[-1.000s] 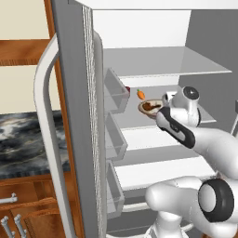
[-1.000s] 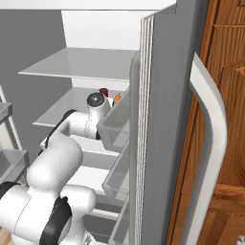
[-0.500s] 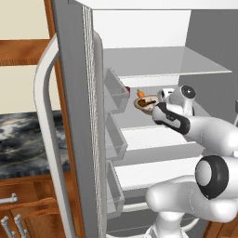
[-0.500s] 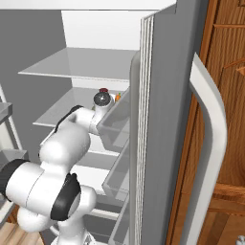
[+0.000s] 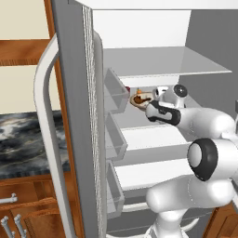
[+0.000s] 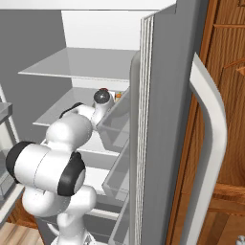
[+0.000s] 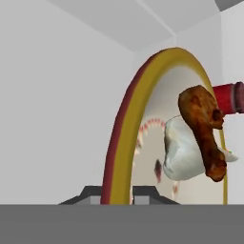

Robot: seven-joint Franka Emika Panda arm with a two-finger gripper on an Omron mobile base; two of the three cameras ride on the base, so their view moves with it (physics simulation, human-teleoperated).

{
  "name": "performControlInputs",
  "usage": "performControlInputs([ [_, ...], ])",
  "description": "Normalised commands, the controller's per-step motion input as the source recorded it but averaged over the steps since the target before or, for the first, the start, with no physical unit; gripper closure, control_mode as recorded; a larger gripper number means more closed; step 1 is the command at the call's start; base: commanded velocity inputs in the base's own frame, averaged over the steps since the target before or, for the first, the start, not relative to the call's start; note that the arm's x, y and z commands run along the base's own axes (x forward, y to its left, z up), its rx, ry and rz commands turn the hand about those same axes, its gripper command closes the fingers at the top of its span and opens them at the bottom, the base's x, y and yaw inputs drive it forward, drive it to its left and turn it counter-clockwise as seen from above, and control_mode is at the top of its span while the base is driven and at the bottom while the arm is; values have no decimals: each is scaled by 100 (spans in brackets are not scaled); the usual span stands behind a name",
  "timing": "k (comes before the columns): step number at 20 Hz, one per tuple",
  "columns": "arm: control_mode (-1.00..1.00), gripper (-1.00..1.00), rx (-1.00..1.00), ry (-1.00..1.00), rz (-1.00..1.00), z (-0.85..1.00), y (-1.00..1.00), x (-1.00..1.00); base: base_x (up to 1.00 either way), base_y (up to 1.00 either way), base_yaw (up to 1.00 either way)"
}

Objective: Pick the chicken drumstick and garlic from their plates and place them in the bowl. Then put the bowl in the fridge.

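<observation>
Bowl held inside the open fridge, gripper pinching its rim.

Left base view: the arm reaches into the fridge [image 5: 153,60], and the bowl [image 5: 138,99] sits over a middle shelf [image 5: 144,137] just ahead of the gripper [image 5: 149,106], with a small orange item beside it. Right base view: the arm's wrist lies between the shelves, beside the door bins [image 6: 117,119]. Hand view: the gripper's fingertips [image 7: 145,194] are pressed together on the bowl's rim; the chicken drumstick [image 7: 204,128] lies across the garlic [image 7: 183,150] inside the bowl, and a red object [image 7: 228,97] shows behind.
</observation>
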Motion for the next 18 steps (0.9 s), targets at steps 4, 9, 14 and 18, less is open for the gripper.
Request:
performControlInputs([
  [4, -100, 100, 0, 0, 0, 0, 9, 39, 0, 0, 0],
  [9, -100, 100, 0, 0, 0, -1, 0, 29, 0, 0, 0],
  [14, -100, -100, 0, 0, 0, -5, 0, 11, 0, 0, 0],
  [18, -100, -100, 0, -13, 0, 4, 1, -6, 0, 0, 0],
])
